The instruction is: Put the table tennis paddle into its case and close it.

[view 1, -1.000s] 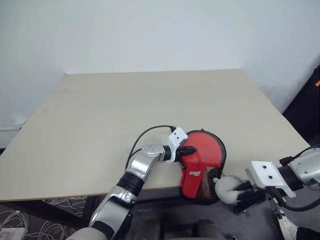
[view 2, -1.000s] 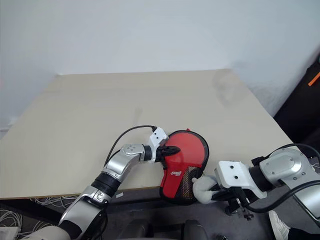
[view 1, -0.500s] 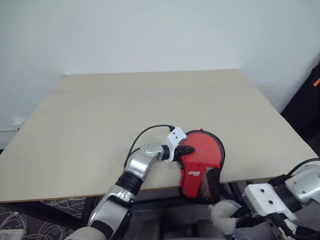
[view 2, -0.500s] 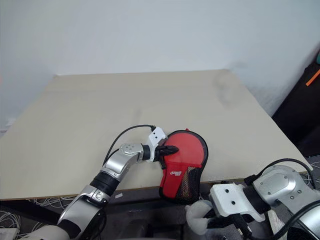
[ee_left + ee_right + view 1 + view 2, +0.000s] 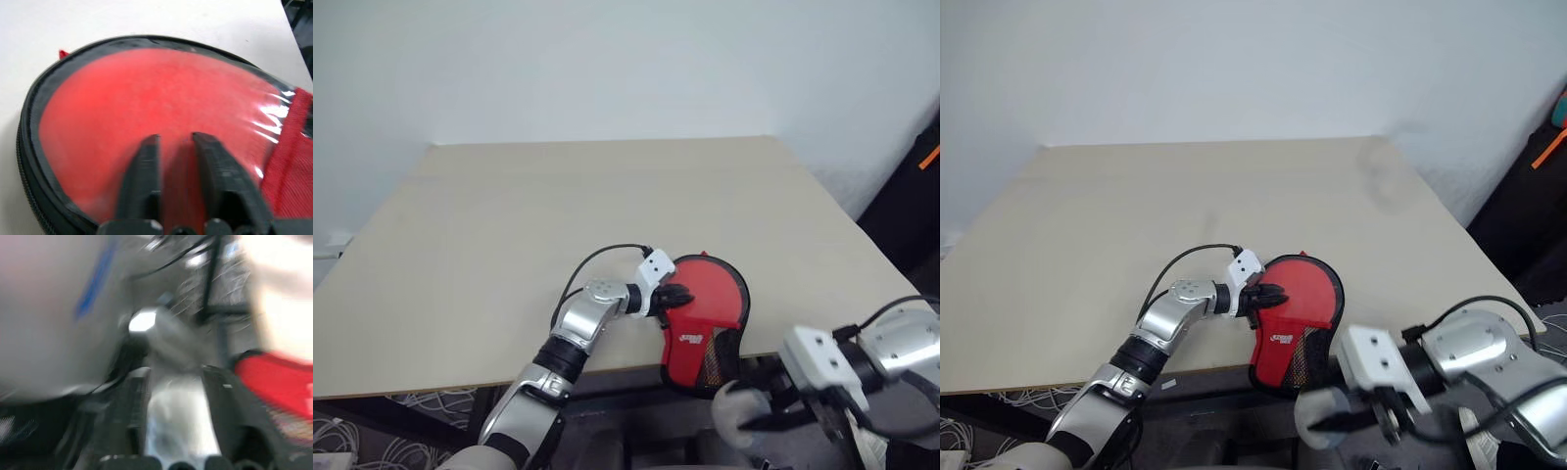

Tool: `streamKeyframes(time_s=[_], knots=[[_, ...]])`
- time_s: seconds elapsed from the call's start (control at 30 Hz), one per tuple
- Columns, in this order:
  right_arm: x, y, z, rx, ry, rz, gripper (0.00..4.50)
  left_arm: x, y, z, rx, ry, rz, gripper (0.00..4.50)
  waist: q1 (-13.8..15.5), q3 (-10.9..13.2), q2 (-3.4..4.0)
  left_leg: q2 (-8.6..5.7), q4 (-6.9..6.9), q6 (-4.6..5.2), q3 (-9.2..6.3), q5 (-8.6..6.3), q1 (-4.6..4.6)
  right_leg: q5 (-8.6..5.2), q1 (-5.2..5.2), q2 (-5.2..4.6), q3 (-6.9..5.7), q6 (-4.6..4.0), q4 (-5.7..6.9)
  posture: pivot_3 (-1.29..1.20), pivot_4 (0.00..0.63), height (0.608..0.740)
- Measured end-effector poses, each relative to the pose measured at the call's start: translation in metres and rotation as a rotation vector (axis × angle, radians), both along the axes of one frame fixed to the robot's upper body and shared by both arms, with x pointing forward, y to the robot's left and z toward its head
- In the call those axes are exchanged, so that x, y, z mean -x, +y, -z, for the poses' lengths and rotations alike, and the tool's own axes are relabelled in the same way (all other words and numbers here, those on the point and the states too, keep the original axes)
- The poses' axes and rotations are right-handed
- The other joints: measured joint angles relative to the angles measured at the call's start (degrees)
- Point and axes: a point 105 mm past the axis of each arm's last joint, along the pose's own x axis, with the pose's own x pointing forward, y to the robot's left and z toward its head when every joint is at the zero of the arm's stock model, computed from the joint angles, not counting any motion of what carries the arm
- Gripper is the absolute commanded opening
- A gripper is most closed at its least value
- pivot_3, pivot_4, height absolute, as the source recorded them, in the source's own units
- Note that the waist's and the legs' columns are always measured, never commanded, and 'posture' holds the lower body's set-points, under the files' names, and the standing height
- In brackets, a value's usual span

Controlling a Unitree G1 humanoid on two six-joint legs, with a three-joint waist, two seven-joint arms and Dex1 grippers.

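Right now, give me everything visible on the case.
The case is a paddle-shaped pouch: clear plastic face with black zip trim, red showing through, a red label with white print, and a black mesh part at its narrow end. It lies flat at the table's near edge, narrow end hanging over. The left gripper rests its fingers on the plastic face, slightly parted. Whether the zip is fully closed cannot be told.
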Motion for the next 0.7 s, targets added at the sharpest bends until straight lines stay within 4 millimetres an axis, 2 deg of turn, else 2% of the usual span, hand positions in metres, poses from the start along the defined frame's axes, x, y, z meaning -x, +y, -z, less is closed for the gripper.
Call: streamKeyframes(time_s=[0.13,0.23,0.37,0.5,0.6,0.7], knots=[[-0.033,0.009,-0.011,-0.106,0.003,0.142,4.45,0.001,0.020,-0.005,-0.044,-0.016,-0.023,3.35,0.1,0.0,0.02,0.03,-0.01,0.01,-0.03,0.01,-0.06,0.03,-0.07,0.02,-0.02,-0.05,0.05,0.00,0.000,0.740],[-0.056,0.012,-0.015,-0.160,0.008,0.243,4.50,-0.007,0.042,-0.013,-0.054,-0.028,-0.097,4.41,0.1,0.0,0.01,0.04,-0.04,0.25,-0.05,0.15,-0.30,0.05,-0.18,0.07,-0.01,-0.08,0.06,0.00,0.000,0.740],[-0.087,0.014,-0.015,-0.190,-0.013,0.390,4.50,-0.020,0.087,-0.045,-0.017,-0.079,-0.234,4.46,0.2,0.0,0.05,0.04,0.00,0.27,-0.01,0.18,-1.07,0.25,-0.97,0.11,0.06,0.00,0.17,0.00,0.000,0.740],[-0.109,0.017,-0.010,-0.199,-0.023,0.492,4.50,-0.027,0.121,-0.074,0.115,-0.094,-0.396,4.46,0.5,0.0,0.08,0.00,-0.04,0.28,-0.03,0.17,-1.10,0.24,-0.96,0.10,0.05,0.01,0.12,0.00,0.000,0.740],[-0.125,0.017,-0.009,-0.219,-0.038,0.573,4.50,-0.027,0.153,-0.073,0.117,-0.087,-0.524,4.46,0.3,0.0,0.06,0.00,-0.02,0.28,0.03,0.17,-1.06,0.25,-0.92,0.10,0.07,0.00,0.14,0.00,0.000,0.740],[-0.139,0.016,0.000,-0.210,-0.026,0.645,4.50,-0.018,0.183,-0.058,0.084,-0.057,-0.635,4.46,0.2,0.0,0.07,0.01,0.00,0.28,0.06,0.18,-1.00,0.27,-0.90,0.11,0.09,-0.03,0.17,0.00,0.000,0.740]])
